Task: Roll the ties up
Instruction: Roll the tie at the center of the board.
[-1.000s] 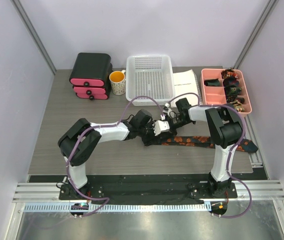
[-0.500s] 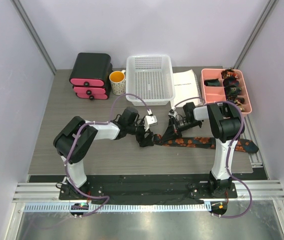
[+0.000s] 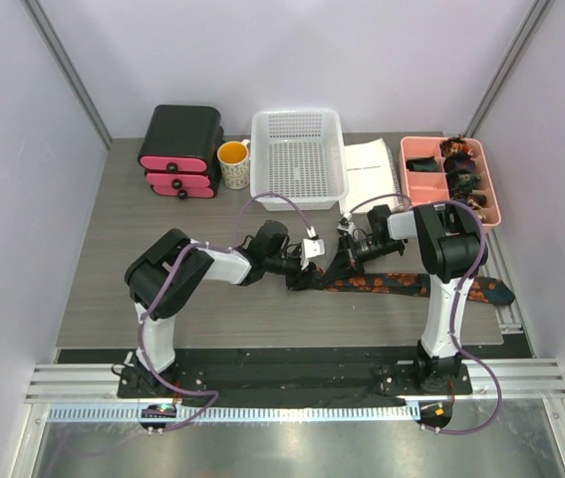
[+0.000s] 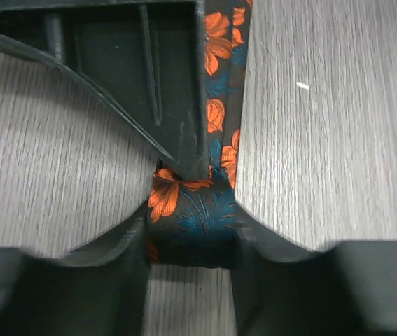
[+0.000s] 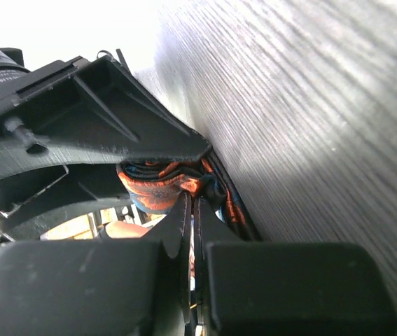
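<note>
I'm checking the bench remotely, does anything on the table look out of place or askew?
Only the dark orange-flowered fabric necktie: its pointed far end seems to overhang the right edge of the grey wooden table. Nothing else stands out.

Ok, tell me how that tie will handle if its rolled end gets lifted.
Probably floppy: the tie lies flat and limp along the table. Its rolled end looks soft, so it would likely uncoil once released.
</note>
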Action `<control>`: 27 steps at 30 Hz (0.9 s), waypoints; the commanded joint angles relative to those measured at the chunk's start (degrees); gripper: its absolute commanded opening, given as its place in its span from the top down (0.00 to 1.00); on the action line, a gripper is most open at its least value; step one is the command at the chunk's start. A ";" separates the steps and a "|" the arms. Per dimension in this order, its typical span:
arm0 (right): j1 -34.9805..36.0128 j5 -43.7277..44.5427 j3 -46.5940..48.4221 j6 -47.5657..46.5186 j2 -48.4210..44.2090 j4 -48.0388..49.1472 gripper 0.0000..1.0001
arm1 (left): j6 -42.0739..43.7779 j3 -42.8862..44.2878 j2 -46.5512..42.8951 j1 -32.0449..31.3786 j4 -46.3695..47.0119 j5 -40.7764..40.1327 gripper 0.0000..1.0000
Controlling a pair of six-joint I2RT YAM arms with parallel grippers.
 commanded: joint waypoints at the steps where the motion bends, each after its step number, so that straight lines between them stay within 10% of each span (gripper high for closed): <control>1: -0.13 12.34 -0.97 -2.18 2.60 1.05 0.99 | 7.19 1.18 -0.10 -0.72 -8.23 -5.40 0.70; 3: -0.05 11.90 -0.10 -1.39 1.63 1.05 0.99 | 12.36 2.06 -2.90 -1.60 -17.54 -8.47 0.78; 11: -0.05 8.56 4.40 -1.21 -7.06 -5.00 0.47 | 15.65 9.69 -2.92 -3.09 -38.30 -21.85 0.82; 20: 1.88 7.59 0.44 7.83 -10.77 1.92 0.44 | 15.82 17.70 2.44 -5.55 -48.15 -26.94 0.71; 27: 4.08 11.02 2.46 9.34 -7.16 4.31 0.61 | 15.12 19.29 3.50 -5.99 -49.73 -28.09 0.67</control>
